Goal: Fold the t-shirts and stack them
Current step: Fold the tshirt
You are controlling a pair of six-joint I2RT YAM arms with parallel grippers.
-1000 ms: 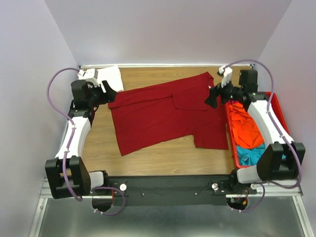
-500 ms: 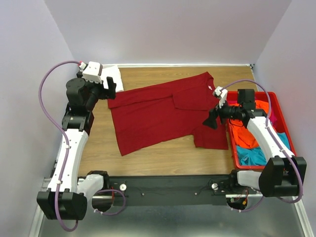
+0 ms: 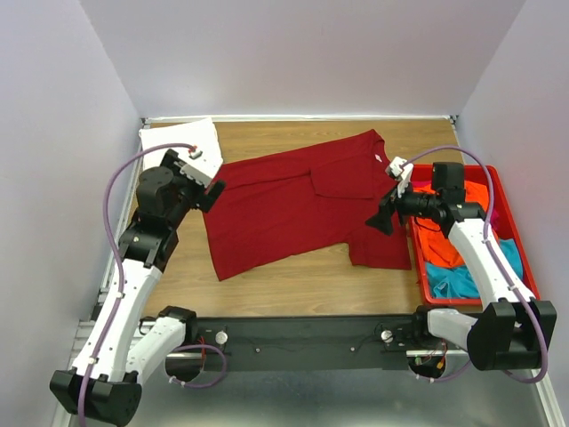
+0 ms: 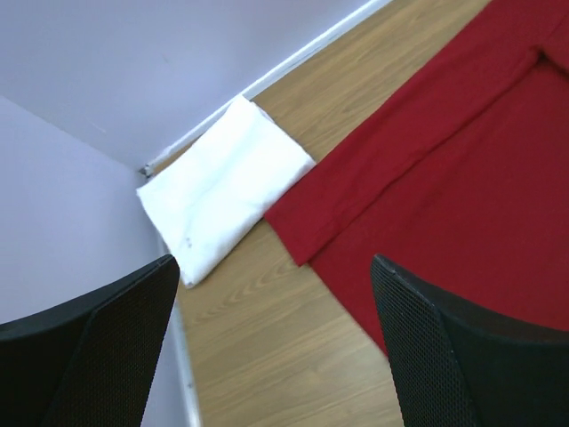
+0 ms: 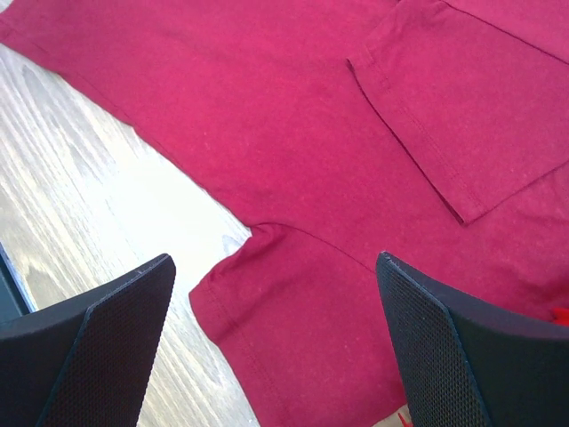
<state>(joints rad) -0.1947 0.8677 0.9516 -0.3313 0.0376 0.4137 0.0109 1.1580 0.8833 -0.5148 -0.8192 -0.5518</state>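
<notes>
Wooden worktop [image 3: 293, 285] carries the dark red shirt [image 3: 284, 209] mid-frame. Left hand [image 3: 212, 185] and right hand [image 3: 380, 213] gape wide, empty; the left should probably pinch the bottom hem, the right the sleeve still sticking out.

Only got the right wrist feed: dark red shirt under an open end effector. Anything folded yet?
Observer: Yes. One white t-shirt lies folded in the far left corner of the table.
Operator: What's waiting?
Observer: A red bin at the right edge holds an orange shirt and a teal shirt, both bunched up.
Operator: Left end effector?
Observer: Left end effector is open and empty, at the left edge of the dark red t-shirt, close to the white one.
</notes>
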